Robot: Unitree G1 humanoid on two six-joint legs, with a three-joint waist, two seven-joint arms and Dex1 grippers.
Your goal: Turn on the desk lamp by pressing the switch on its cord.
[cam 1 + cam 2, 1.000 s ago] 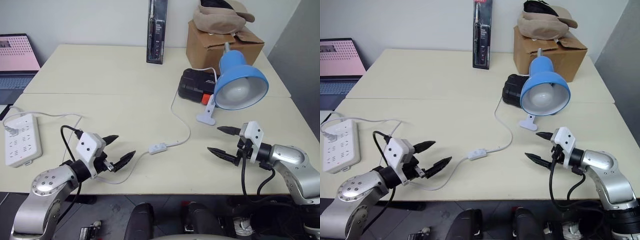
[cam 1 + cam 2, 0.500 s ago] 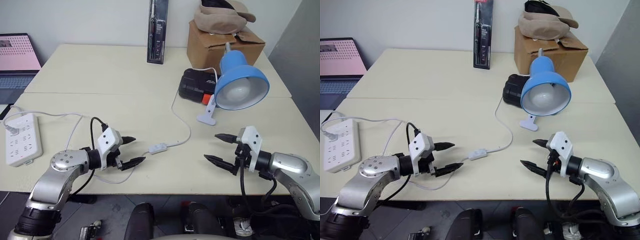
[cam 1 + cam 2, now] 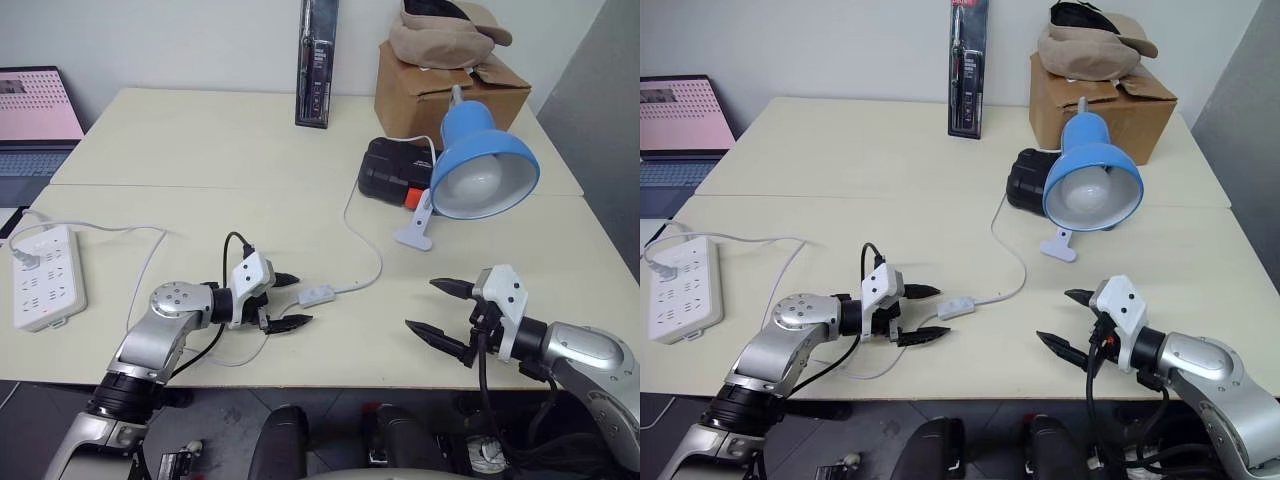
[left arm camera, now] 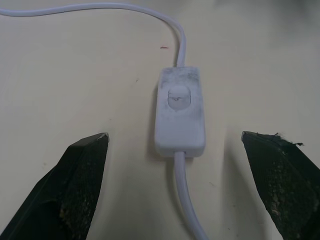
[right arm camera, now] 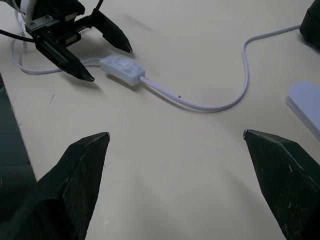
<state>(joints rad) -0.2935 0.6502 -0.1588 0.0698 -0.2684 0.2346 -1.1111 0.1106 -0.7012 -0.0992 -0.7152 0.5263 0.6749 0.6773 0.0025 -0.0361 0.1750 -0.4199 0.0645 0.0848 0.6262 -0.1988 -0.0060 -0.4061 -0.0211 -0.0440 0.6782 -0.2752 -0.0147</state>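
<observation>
1. The table (image 3: pixel 200 150) is cream, with a seam running left to right across it.
2. A cardboard box (image 3: pixel 440 85) stands at the far right with a beige cloth bundle (image 3: pixel 440 35) on top.
3. The desk lamp (image 3: pixel 480 170) stands in front of the box, its blue shade facing the near side, beside a black case (image 3: pixel 390 170).
4. A white power strip (image 3: pixel 45 275) lies at the left edge.
5. The right gripper (image 3: pixel 440 308) hovers at the near right, fingers spread wide, holding nothing.
6. The left gripper (image 3: pixel 290 302) sits low near the table's centre, fingers wide apart, empty, its tips just beside the switch.
7. The cord (image 3: pixel 365 240) curves from the lamp toward the near side.
8. The switch (image 4: pixel 180 112) lies flat on the table between the left fingertips (image 4: pixel 87 150), not touched.
</observation>
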